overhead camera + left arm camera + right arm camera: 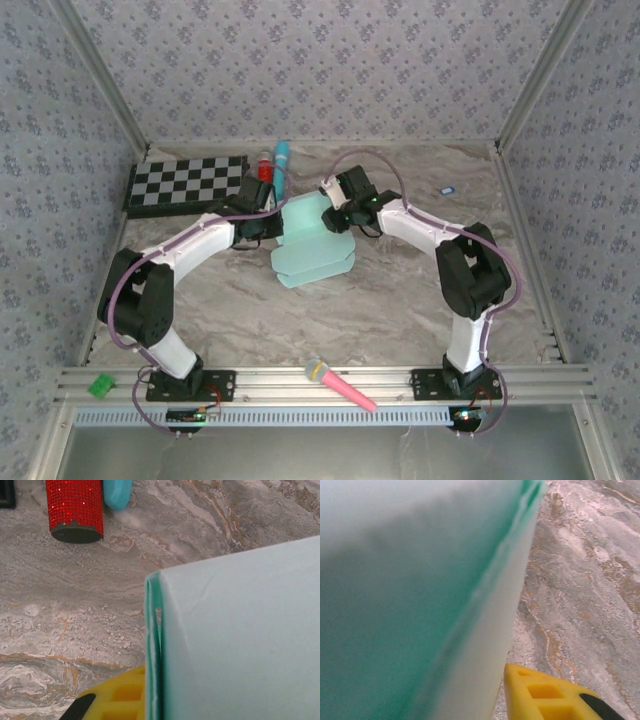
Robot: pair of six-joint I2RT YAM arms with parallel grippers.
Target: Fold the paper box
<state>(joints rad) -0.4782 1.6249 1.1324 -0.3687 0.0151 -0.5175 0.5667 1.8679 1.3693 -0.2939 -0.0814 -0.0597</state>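
Note:
The paper box (312, 245) is pale mint-blue card in the middle of the table. Its near flaps lie flat and its far part is lifted between the two arms. My left gripper (264, 226) is at the box's left edge, shut on it. In the left wrist view a yellow finger (120, 696) presses against the folded edge of the paper box (240, 630). My right gripper (336, 213) is at the box's far right corner. One yellow finger (545, 696) lies right beside the paper box (420, 605). Card hides its other finger.
A checkerboard (185, 183) lies at the back left. A red glitter cylinder (265, 168) and a cyan tube (282, 160) sit just behind the box. A pink microphone-like toy (340, 385) and a green block (101, 384) rest on the front rail. A small dark object (447, 190) lies at the back right.

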